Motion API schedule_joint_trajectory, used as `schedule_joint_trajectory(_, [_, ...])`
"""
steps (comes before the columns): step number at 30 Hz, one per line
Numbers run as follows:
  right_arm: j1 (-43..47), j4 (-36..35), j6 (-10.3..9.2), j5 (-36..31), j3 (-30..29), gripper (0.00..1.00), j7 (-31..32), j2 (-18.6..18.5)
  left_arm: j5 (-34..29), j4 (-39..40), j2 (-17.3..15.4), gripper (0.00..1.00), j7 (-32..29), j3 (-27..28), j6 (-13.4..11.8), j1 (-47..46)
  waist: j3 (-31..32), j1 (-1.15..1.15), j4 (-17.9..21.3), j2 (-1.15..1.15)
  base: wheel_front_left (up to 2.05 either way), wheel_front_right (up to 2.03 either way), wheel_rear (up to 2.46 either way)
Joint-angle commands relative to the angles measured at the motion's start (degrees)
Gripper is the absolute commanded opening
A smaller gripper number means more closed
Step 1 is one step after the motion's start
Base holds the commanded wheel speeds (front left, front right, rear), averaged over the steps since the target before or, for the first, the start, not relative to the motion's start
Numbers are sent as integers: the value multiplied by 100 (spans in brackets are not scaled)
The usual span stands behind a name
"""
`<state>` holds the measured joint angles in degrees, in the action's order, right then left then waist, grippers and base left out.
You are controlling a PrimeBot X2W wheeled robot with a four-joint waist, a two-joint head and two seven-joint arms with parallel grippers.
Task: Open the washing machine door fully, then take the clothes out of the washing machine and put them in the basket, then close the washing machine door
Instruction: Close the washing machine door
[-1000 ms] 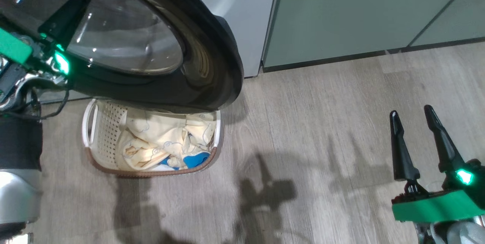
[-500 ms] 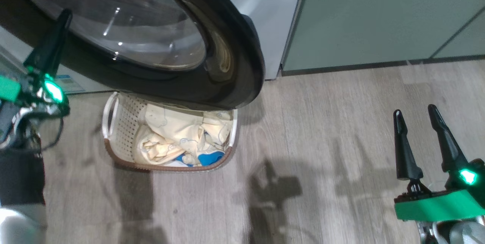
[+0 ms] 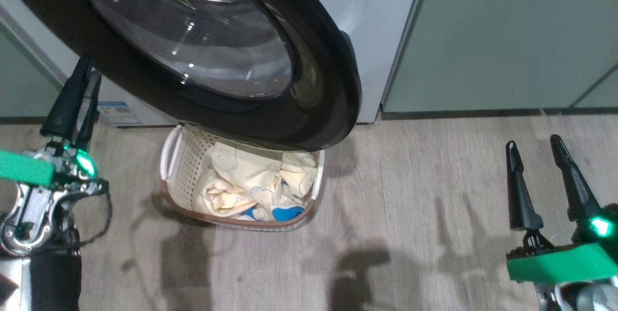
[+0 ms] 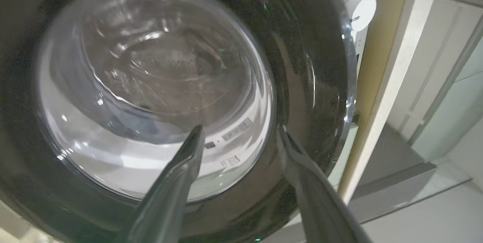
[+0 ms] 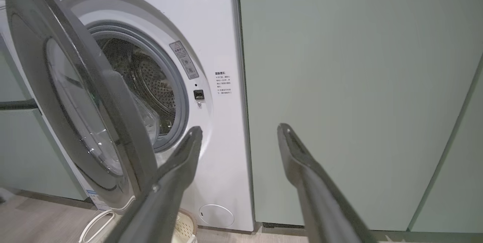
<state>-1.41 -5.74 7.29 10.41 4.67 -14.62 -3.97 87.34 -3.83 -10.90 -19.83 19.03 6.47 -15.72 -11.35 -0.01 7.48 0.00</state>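
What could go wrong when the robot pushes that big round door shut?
The left gripper, open, points at the washing machine door, whose smooth bulging glass might make it slide off. The door stands partly open, so a soft push may not latch it. The basket of clothes sits just below the door, where a low arm could bump it.

washing machine door (image 3: 203, 45) half open, clothes (image 3: 251, 185) in basket (image 3: 186, 171)
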Motion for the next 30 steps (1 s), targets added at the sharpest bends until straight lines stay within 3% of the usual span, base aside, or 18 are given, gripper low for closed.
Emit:
schedule_joint_trajectory(1, [-37,-170,20,-50,98,100,-38,-131,-186,268,-174,100,81,223,57,-79,62,1,-68,0,0,0,0])
schedule_joint_trajectory(4, [-13,-175,20,-55,107,100,-38,-169,-960,490,-251,100,474,102,63,120,126,1,-144,0,0,0,0])
schedule_joint_trajectory(9, [16,-166,20,-58,134,100,-38,-232,-2836,927,-469,100,1299,-263,-83,490,215,1,-239,0,0,0,0])
schedule_joint_trajectory(15, [126,-126,20,-61,163,100,-38,-280,-4955,1393,-639,100,2089,-744,-639,1059,345,1,-309,0,0,0,0])
schedule_joint_trajectory(16, [182,-106,20,-60,174,100,-38,-289,-5437,1484,-639,100,2209,-896,-831,1276,380,1,-320,0,0,0,0])
schedule_joint_trajectory(23, [415,-44,20,-55,138,100,-38,-296,-6383,1780,-549,100,2333,-1298,-1284,1927,464,1,-337,0,0,0,0])
schedule_joint_trajectory(30, [537,-28,20,-49,128,100,-38,-266,-6776,1991,-508,100,2294,-1473,-1535,2198,448,1,-349,0,0,0,0])
